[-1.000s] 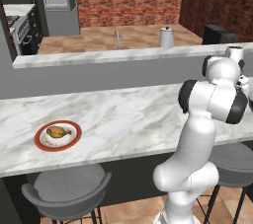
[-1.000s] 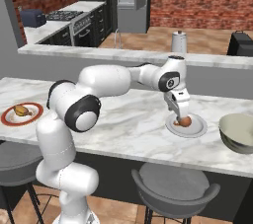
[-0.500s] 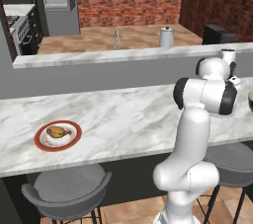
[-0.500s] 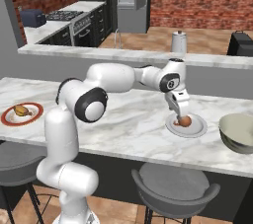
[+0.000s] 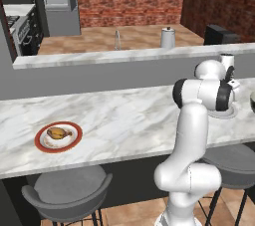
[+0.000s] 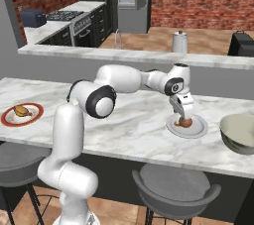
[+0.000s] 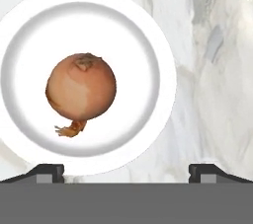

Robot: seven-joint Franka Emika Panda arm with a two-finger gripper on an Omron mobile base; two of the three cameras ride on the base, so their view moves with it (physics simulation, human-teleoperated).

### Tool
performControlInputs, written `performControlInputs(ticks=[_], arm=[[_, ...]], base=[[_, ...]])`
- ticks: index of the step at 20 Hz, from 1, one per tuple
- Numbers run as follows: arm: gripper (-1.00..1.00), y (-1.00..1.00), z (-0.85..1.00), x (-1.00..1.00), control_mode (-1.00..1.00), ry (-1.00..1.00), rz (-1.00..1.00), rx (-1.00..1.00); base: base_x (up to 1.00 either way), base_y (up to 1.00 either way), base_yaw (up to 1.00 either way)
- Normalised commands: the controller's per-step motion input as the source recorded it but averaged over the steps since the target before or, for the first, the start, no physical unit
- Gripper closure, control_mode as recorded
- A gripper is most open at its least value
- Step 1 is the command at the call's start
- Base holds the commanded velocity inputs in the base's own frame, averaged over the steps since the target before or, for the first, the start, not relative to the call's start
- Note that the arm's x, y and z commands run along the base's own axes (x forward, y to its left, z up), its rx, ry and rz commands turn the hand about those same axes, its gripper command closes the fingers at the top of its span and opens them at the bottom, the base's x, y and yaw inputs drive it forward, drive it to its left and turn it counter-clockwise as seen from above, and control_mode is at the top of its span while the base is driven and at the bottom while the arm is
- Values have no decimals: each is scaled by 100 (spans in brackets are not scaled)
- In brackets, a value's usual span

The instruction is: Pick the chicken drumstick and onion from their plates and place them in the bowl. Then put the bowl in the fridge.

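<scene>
arm stretched right over counter | claw [image 6: 184, 118] pointing down, spread wide above onion [image 6: 185, 122] | nothing gripped

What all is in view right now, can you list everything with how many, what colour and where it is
onion: one, orange-brown, on the white plate under the gripper
white plate: one, plain white, on the marble counter beside the bowl
chicken drumstick: one, golden-brown, on the red-rimmed plate
red-rimmed plate: one, white with red rim, far end of the counter from the bowl
bowl: one, pale greyish-cream, counter edge next to the white plate
counter: one, white-grey marble, in front of the robot
stools: at least two, grey, under the counter
kettle: one, silver, behind the raised ledge
fridge: one, silver-grey, back of the kitchen
toaster: one, dark blue, back counter by the stove
gripper: one, open, just above the onion
</scene>
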Motion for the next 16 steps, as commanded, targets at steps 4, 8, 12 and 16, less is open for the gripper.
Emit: performControlInputs(ticks=[4,8,12,16], arm=[[-100,-22,-22,23,-100,0,0,0],[-100,-20,-18,15,-100,0,1,0],[-100,-14,-14,6,-100,0,2,0],[-100,-9,-12,8,-100,0,1,0]], base=[[0,0,0],[0,0,0],[0,0,0],[0,0,0]])
